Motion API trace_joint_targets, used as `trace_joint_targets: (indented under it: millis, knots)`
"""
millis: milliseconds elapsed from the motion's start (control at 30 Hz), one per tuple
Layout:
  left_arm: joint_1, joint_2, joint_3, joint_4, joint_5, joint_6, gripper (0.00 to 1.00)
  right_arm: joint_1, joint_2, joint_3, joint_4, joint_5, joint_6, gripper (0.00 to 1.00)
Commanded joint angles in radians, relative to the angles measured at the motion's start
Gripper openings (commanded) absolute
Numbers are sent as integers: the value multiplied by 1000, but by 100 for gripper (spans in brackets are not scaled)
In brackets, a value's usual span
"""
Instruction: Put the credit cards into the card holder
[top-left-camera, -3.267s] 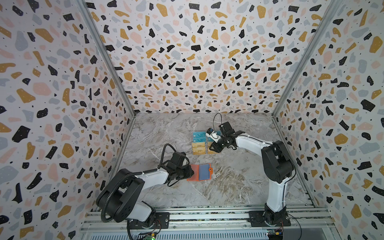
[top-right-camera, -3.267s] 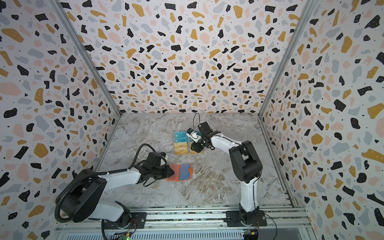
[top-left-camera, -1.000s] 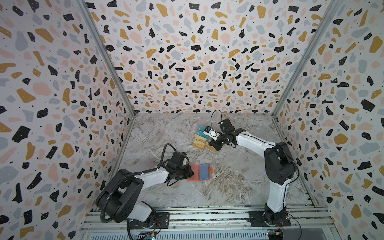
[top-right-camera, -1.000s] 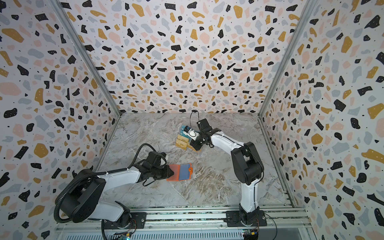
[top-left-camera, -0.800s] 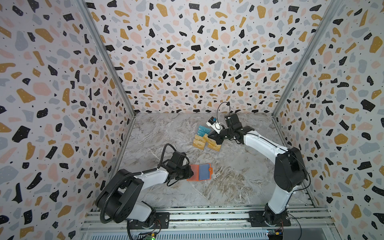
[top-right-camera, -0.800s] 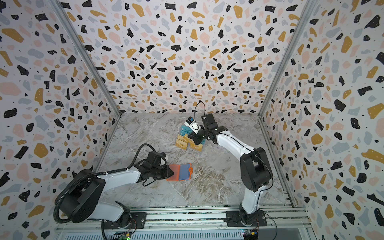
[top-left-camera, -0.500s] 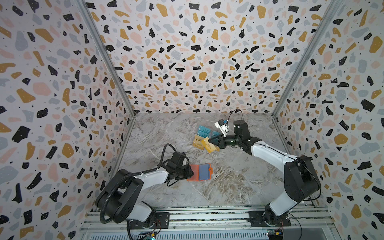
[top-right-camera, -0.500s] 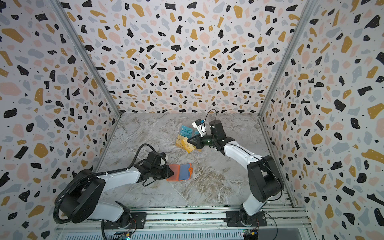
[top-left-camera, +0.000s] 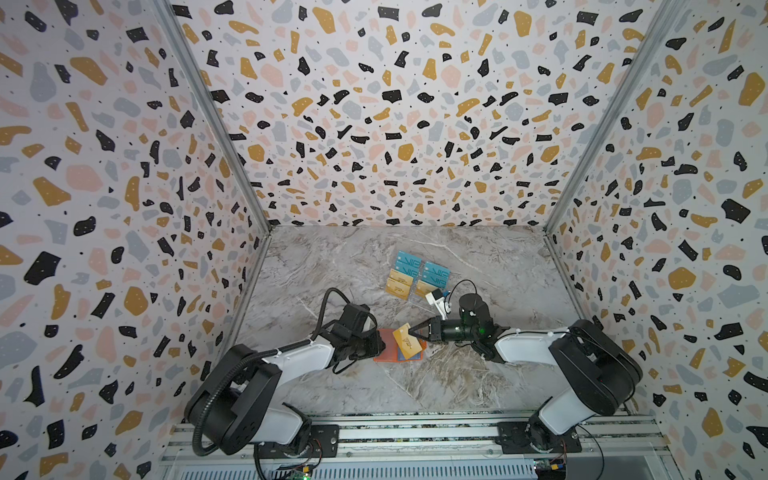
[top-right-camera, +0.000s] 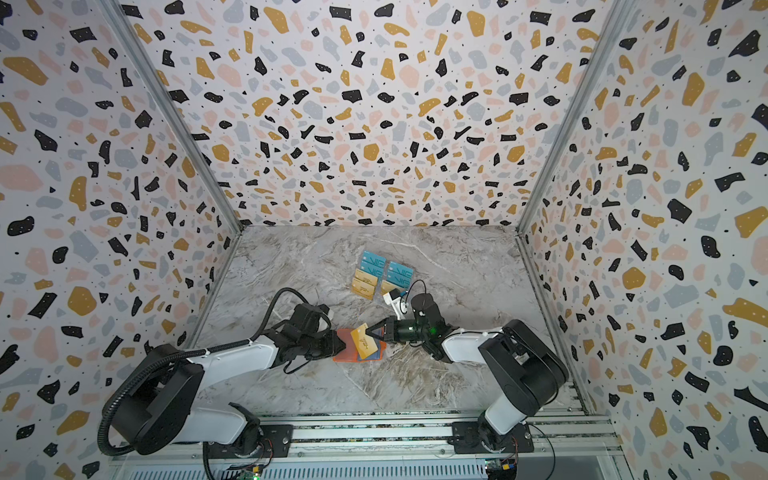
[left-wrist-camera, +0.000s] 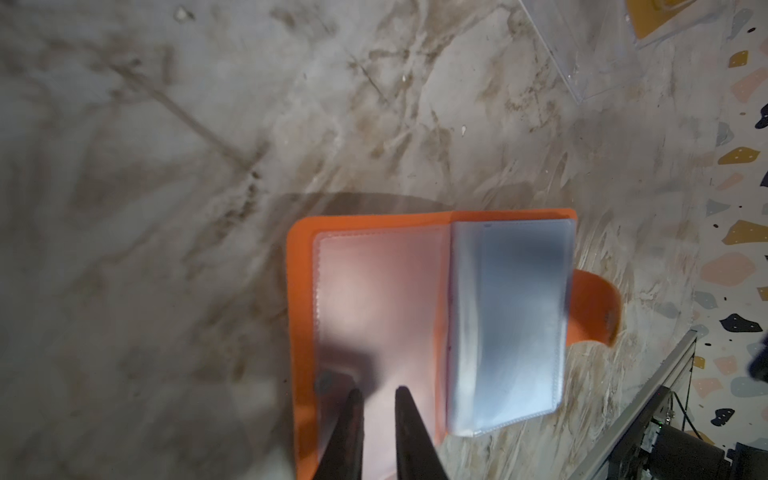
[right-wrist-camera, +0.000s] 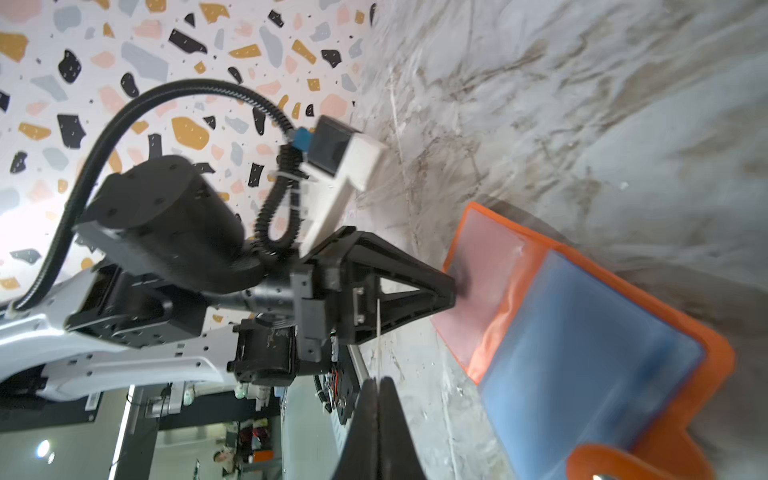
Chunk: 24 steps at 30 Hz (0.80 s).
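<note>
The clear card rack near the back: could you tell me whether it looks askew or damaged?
Slightly askew: the clear rack sits turned at an angle to the back wall. No damage or spillage shows.
</note>
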<state>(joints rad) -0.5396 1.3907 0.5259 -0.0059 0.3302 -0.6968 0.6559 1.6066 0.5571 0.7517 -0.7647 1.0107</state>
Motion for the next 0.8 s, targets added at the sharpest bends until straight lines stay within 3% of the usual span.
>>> trace_joint_targets:
  millis: [0,167,767]
  knots:
    - [3,-17,-14,1,-16,-17,18,17,24,-2,140,41,104,0]
    - [3,-20,-26,6,-20,-19,18,14,34,-1,41,79,60,0]
    - [0,-16,-58,40,-7,-38,17,5,172,-7,71,105,82,0]
